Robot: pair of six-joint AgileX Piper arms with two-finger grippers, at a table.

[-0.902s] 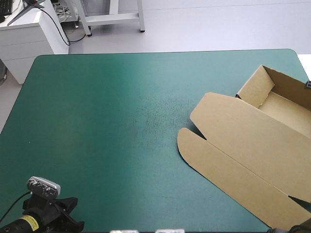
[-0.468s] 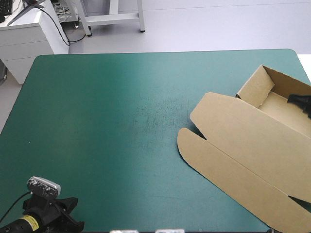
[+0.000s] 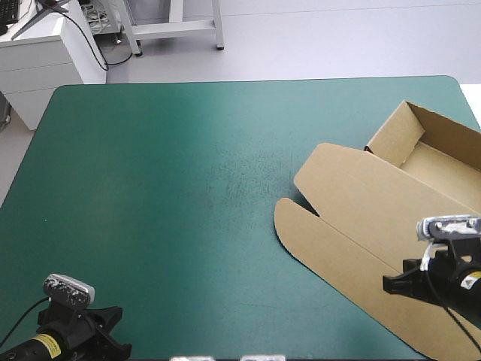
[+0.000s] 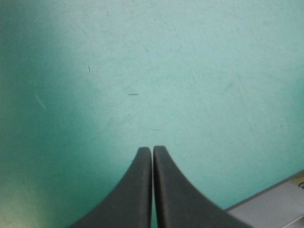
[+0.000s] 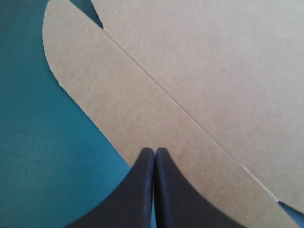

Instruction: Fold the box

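The brown box [image 3: 383, 218] lies at the table's right side as an open tray with its lid spread flat toward the middle. The tray's raised walls [image 3: 398, 131] stand at the far right. My right gripper [image 3: 388, 284] is shut and empty, well above the lid's rounded front flap. In the right wrist view its fingertips [image 5: 155, 150] sit just inside the flap's edge, with the fold crease [image 5: 180, 107] ahead of them. My left gripper [image 3: 113, 328] rests at the near left corner, far from the box. In the left wrist view it [image 4: 152, 148] is shut over bare teal-green cover.
The teal-green cover [image 3: 173, 188] stretches bare from the left edge to the box. The table's near edge [image 4: 280, 206] shows beside my left gripper. A white cabinet [image 3: 45, 60] stands beyond the far left corner.
My right gripper was over the tray at the far right just before. It has come toward the near edge and now hangs over the lid's front flap. The left arm and the box have not moved.
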